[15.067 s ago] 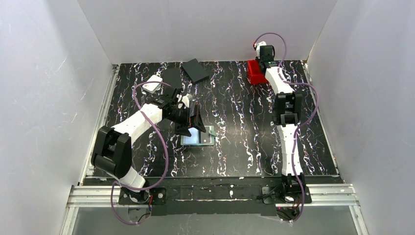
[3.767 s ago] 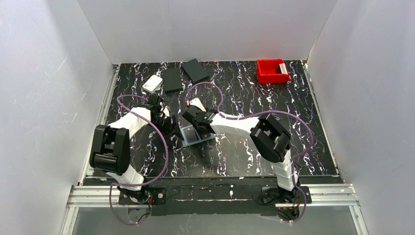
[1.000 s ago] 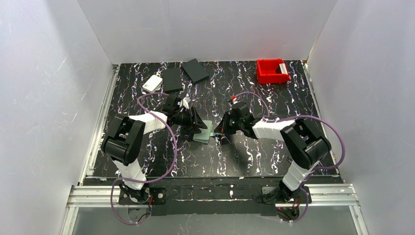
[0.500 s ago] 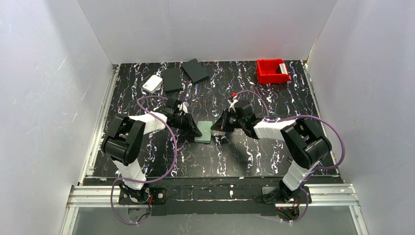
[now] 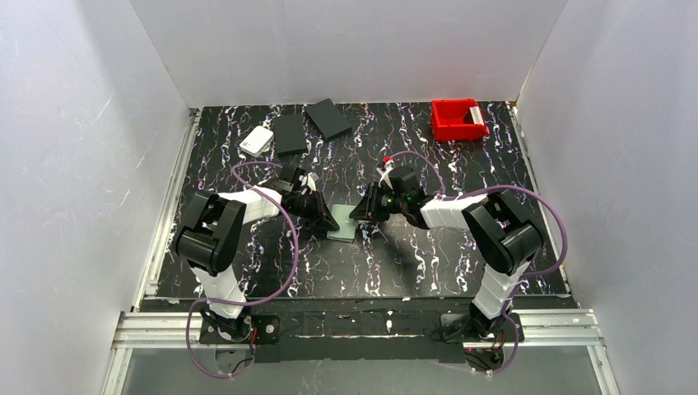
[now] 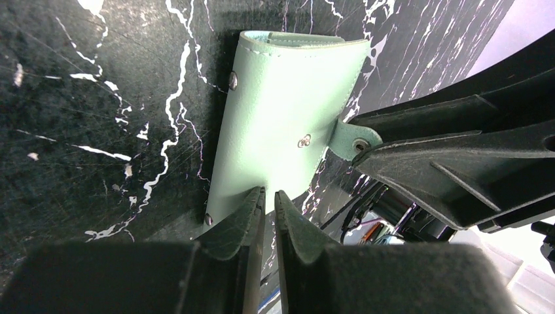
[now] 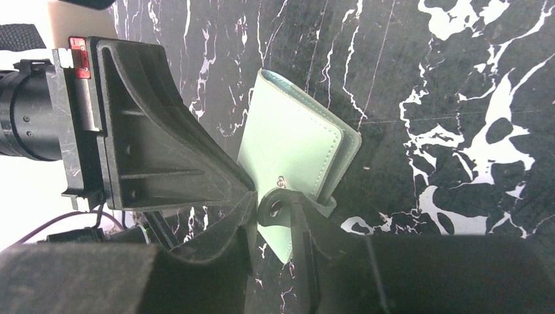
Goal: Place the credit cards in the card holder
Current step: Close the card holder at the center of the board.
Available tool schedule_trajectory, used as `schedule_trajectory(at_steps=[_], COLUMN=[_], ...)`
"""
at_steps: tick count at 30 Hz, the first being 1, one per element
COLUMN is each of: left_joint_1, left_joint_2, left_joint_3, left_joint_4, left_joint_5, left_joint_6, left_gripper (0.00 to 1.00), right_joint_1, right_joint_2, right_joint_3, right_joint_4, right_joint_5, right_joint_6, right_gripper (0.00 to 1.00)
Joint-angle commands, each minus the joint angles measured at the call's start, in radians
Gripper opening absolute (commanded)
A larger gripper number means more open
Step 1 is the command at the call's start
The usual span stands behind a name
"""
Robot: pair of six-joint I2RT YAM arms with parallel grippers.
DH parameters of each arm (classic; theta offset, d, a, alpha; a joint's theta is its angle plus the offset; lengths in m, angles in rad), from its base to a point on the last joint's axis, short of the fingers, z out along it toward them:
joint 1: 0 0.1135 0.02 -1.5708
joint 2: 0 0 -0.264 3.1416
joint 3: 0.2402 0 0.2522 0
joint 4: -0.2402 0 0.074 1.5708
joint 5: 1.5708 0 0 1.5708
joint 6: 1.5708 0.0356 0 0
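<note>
Top external view: the card holder (image 5: 343, 227) lies folded shut on the table (image 5: 411, 255) at mid-frame, with the left gripper (image 5: 331, 220) at its left edge and the right gripper (image 5: 357, 216) at its right edge; the two grippers stand close together. No loose credit cards can be made out; a pale piece (image 5: 474, 115) in the red bin (image 5: 449, 132) at upper right is too small to identify. Left wrist view: the left jaws are nearly together with a thin slit between them, tips at the lower edge of the card holder (image 6: 281, 111); whether they nip that edge or only bear on it cannot be told. Hazard: if this anchor is weak, a pull from the opposite side is likely to drag the whole holder across the table instead of opening it. Right wrist view: the right jaws are drawn in around the snap tab (image 7: 275, 207) at lower centre and do not yet grip it. Hazard: the tab is small and thin, so it may slip free under a pull, or twist and lift the holder off the surface. Hazard: the left gripper's fingers (image 7: 163, 150) sit just beside the tab, so a slightly misaligned move could bring the grippers into collision. With the holder shut, no pocket is accessible for a card
</note>
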Motion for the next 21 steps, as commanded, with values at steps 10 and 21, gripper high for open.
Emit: schedule_trajectory(at_steps=[10, 21], left_joint_1=[-0.002, -0.002], left_joint_2=[0.015, 0.022], left_joint_3=[0.011, 0.017], left_joint_4=[-0.078, -0.080], left_joint_5=[-0.011, -0.005], left_joint_6=[0.038, 0.039], left_gripper=[0.10, 0.09], right_joint_1=[0.000, 0.007], right_joint_2=[-0.007, 0.038], right_joint_3=[0.047, 0.091], right_joint_4=[-0.030, -0.032], right_joint_5=[-0.013, -0.037], right_joint_6=[-0.040, -0.043], right_gripper=[0.19, 0.01])
